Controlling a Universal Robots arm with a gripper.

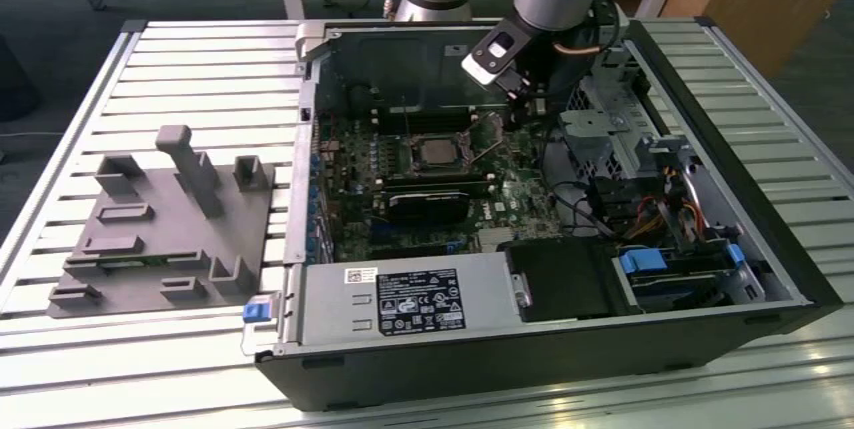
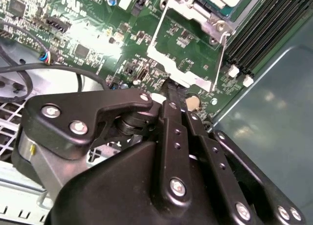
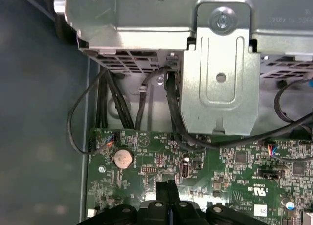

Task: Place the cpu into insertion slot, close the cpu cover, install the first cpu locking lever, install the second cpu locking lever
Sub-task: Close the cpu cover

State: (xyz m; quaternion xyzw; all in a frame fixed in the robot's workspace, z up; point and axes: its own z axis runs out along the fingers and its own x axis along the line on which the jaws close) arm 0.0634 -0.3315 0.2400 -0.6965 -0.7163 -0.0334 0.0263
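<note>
The cpu (image 1: 434, 154) is lying flat in the insertion slot (image 2: 203, 12) near the middle of the green board, its dull metal top uncovered. The cpu cover (image 2: 168, 63) is standing swung open off the chip, with green board showing through its window, and a thin wire lever (image 2: 224, 54) is running along one side of it. The gripper (image 2: 172, 88) is reaching down inside the computer case (image 1: 747, 179). In the exterior view it is sitting at about two o'clock from the chip. Its tips are hanging just beside the free edge of the cover, though I cannot tell whether they are touching it. The jaws are pressing together in both wrist views and are carrying nothing. Farther out, the long black memory slots (image 2: 264, 34) are lying just beside the slot, and a coin battery (image 3: 122, 158) and black cables (image 3: 173, 117) are sitting below a grey metal drive cage (image 3: 220, 78). At about nine o'clock from the case, a grey parts holder (image 1: 160, 219) is resting on the slatted table (image 1: 200, 59). As I judge it, the danger is lying in that thin frame. Clenched tips pushing on its narrow edge could be slipping off and striking the small parts on the board. A frame falling freely could be knocking the chip askew in its seat. The wire lever is also standing close enough to be catching on the jaws and bending.
</note>
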